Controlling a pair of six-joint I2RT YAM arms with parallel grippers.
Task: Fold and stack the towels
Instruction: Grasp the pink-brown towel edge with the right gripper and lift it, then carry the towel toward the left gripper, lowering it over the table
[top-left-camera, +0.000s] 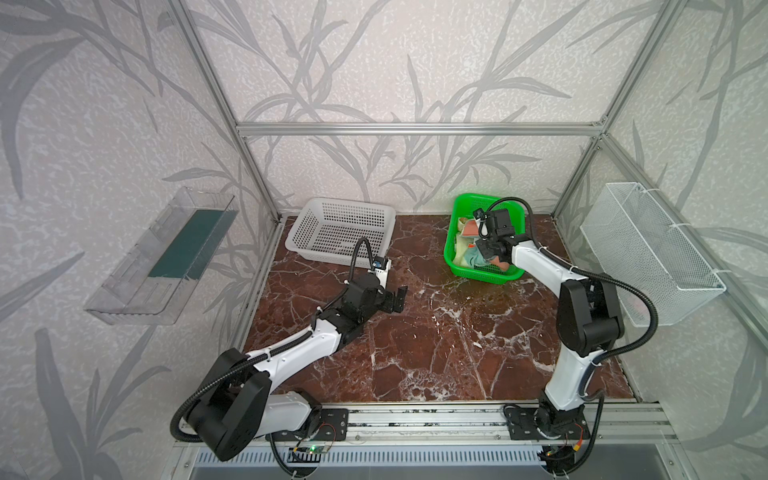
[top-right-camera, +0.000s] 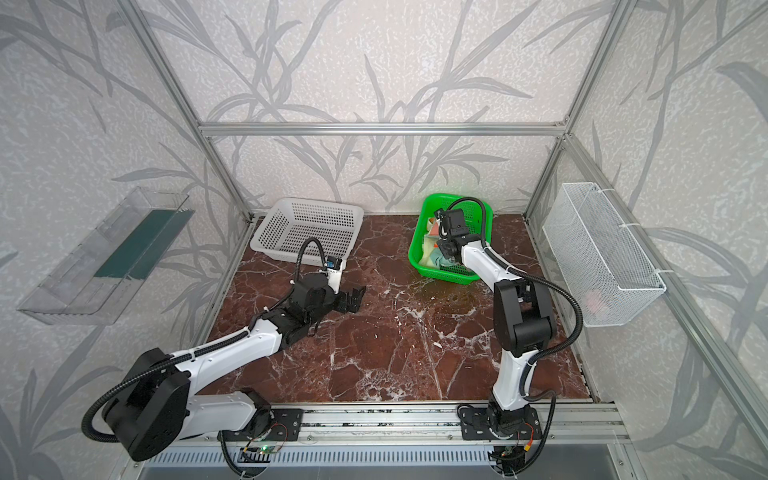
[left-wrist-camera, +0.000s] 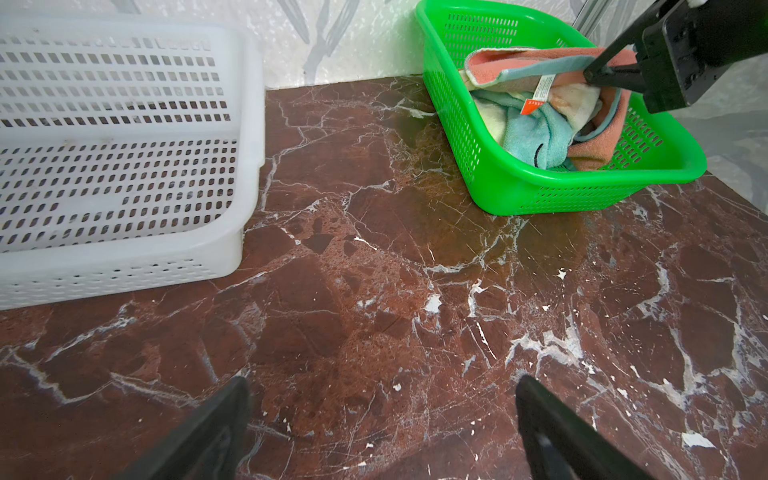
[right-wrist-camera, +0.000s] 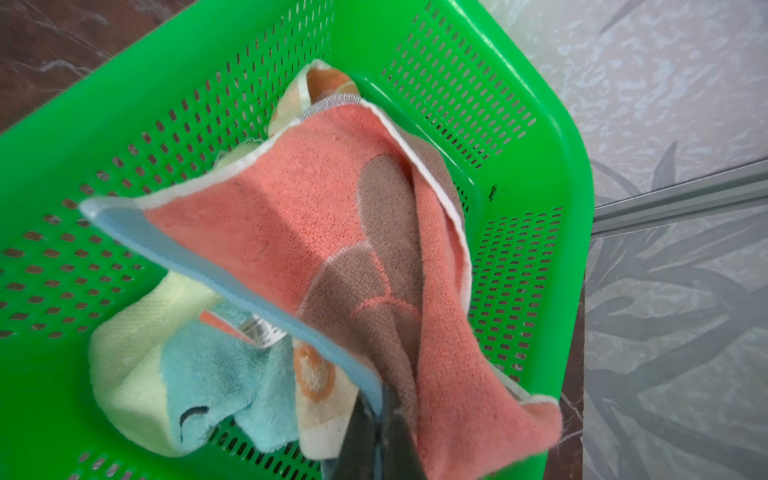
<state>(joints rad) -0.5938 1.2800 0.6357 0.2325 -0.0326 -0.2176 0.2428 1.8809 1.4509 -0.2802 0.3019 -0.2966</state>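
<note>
One dark-red marble surface (top-left-camera: 415, 340) sits under both arms. Far left on it we see a white basket (top-left-camera: 349, 204). Far right, a green basket (top-left-camera: 482, 276) holds all three towels, crumpled and unfolded. The salmon-pink towel (right-wrist-camera: 316, 199) is on top, draped over the cream towel with orange print (right-wrist-camera: 330, 81). The pale yellow towel (right-wrist-camera: 124, 353) lies lower, toward the basket's left wall. The right gripper (right-wrist-camera: 380, 419) reaches into the green basket with its jaws pressed together, pinching the salmon-pink towel at its edge. The left gripper (top-left-camera: 397, 297) is spread wide, low over bare surface just near of the white basket's right corner.
</note>
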